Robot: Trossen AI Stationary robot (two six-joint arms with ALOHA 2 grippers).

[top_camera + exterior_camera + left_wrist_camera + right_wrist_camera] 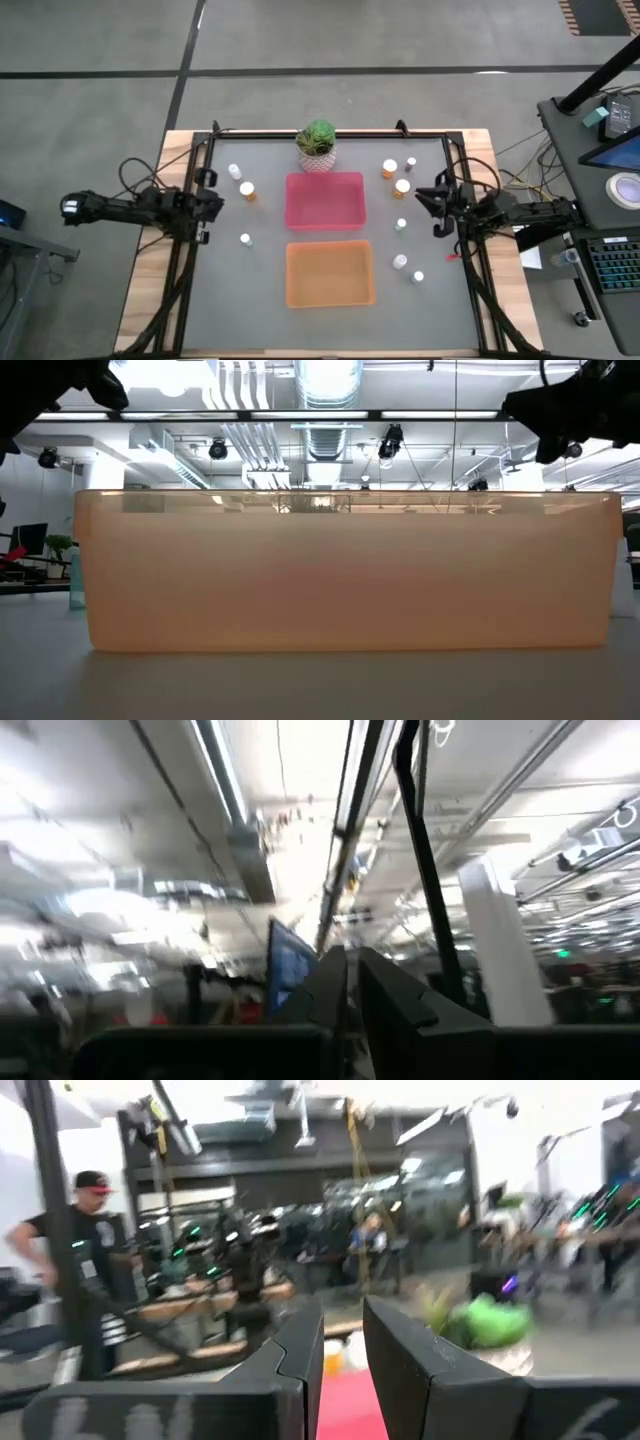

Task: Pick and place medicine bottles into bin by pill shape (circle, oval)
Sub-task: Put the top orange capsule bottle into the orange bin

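Left arm: extended roughly level along the left edge of the desk, pointing inward. The left gripper sits at the desk's left edge, above the surface. Its fingers are together and hold nothing; the left wrist view looks up at the ceiling.

Right arm: extended roughly level along the right edge of the desk, pointing inward. The right gripper sits just inside the right edge. Its fingers stand slightly apart with a narrow gap between them, and nothing is clamped. The right wrist view looks across the desk toward the plant and the pink bin. A person stands in the room beyond the desk.

Bins: the pink bin lies at centre, the orange bin directly nearer than it. The low view is filled by the orange bin's wall. The plant stands at the far edge, just beyond the pink bin.

Bottles: all stand on the desk, outside both bins.
- Left group: one white and one orange far left, one small white nearer.
- Right group: one orange, one dark, one orange near the right gripper, one small right of the pink bin's near right corner, and two white right of the orange bin.
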